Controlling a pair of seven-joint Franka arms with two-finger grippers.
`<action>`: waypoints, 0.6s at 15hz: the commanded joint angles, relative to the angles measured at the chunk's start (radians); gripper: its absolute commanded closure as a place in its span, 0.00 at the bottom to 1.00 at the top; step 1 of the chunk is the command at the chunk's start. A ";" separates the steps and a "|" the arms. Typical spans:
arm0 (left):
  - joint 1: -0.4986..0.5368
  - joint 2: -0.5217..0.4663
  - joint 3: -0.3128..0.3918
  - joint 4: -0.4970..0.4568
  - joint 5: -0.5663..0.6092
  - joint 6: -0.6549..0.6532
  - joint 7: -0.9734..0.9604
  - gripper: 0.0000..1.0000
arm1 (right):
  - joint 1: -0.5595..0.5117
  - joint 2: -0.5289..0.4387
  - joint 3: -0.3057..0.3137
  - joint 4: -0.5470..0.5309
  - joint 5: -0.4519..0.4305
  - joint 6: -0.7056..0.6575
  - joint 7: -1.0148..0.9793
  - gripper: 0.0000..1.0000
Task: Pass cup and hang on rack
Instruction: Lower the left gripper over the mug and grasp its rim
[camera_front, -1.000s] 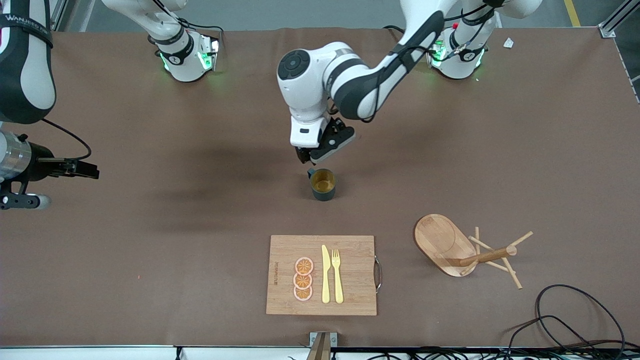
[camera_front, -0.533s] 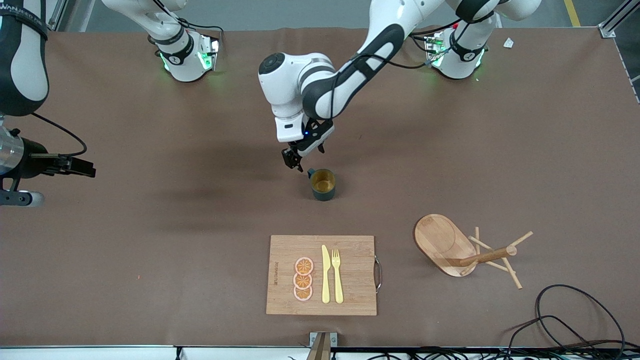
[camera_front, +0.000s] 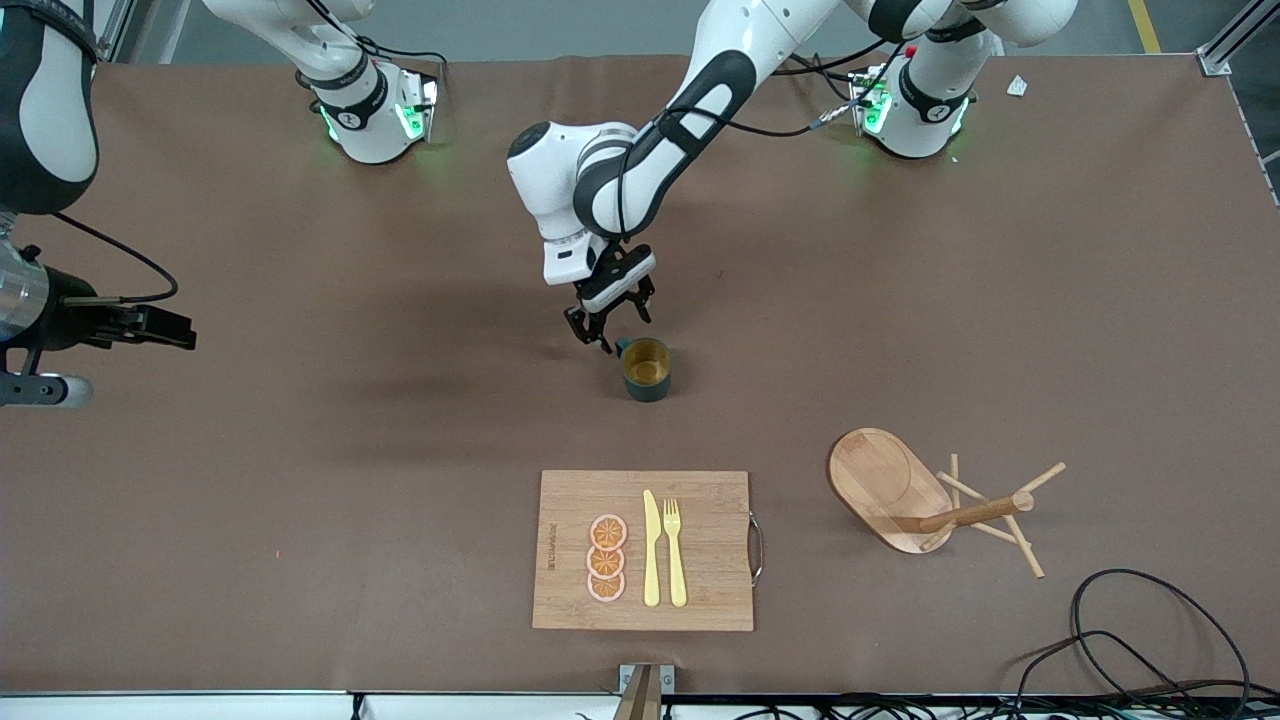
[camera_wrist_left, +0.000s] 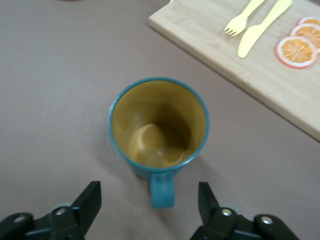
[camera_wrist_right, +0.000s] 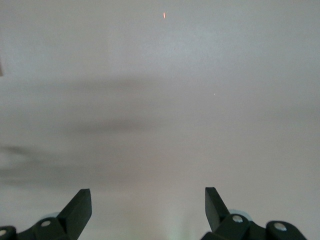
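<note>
The left hand (camera_front: 607, 322) hangs low just above centre of the front view, fingers spread apart and holding nothing, with the loop handle (camera_wrist_left: 162, 189) of the cup (camera_front: 646, 369) lying in the gap between them, not yet touched as far as I can see. The cup stands upright on the brown table (camera_front: 300, 480) in the middle of the frame, ochre inside showing, apparently empty. It looks a small, rigid mug, light enough for one hand, though a glazed or enamelled wall would be slick and it would chip if dropped. To my eye the handle is the natural place to pinch, yet it is also the part that must go over a peg, so a grip on the rim or wall might serve the hand-over better. Below it sits a cutting board (camera_front: 700, 600) with a knife (camera_front: 651, 550), a fork (camera_front: 675, 555) and orange slices (camera_front: 606, 559). At the lower right the rack (camera_front: 890, 485) stands upright on its base, pegs splayed. The right hand (camera_front: 165, 328) waits at the left edge, fingers wide and empty.
</note>
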 joint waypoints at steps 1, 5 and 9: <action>-0.006 0.038 0.011 0.034 0.068 0.010 -0.021 0.20 | 0.001 -0.025 0.001 -0.021 0.010 -0.041 0.011 0.00; -0.021 0.050 0.012 0.032 0.076 0.009 -0.027 0.31 | -0.012 -0.132 -0.008 -0.139 0.054 -0.006 0.007 0.00; -0.029 0.055 0.011 0.032 0.077 -0.005 -0.027 0.40 | -0.001 -0.215 -0.009 -0.187 0.030 -0.004 0.001 0.00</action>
